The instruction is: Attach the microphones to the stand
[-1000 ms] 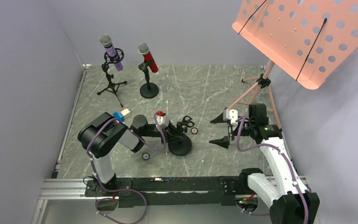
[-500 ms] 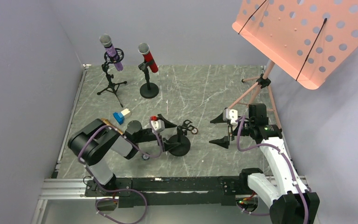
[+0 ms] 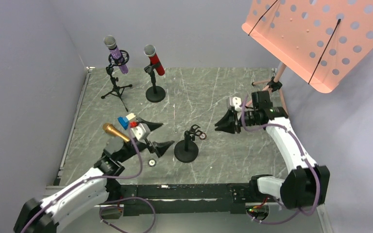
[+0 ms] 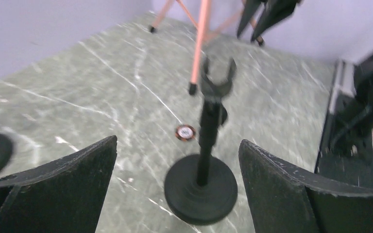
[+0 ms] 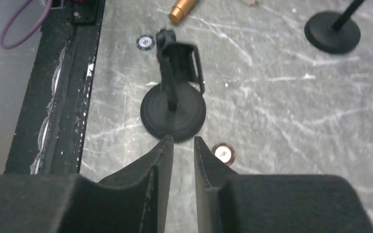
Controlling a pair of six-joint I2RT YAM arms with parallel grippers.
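The all-gold stick microphone (image 3: 116, 133) lay at nine o'clock from the nearer, wide-spread left fingers (image 3: 151, 125), its axis ten-to-four.

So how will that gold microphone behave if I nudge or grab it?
The gold microphone lies flat on the table and is round, so a sideways nudge would probably roll it. It looks rigid, so it should not flex when gripped. Its glossy finish may be slippery.

A pink music stand (image 3: 315, 39) rises at right; a blue block (image 3: 123, 121) lies left.
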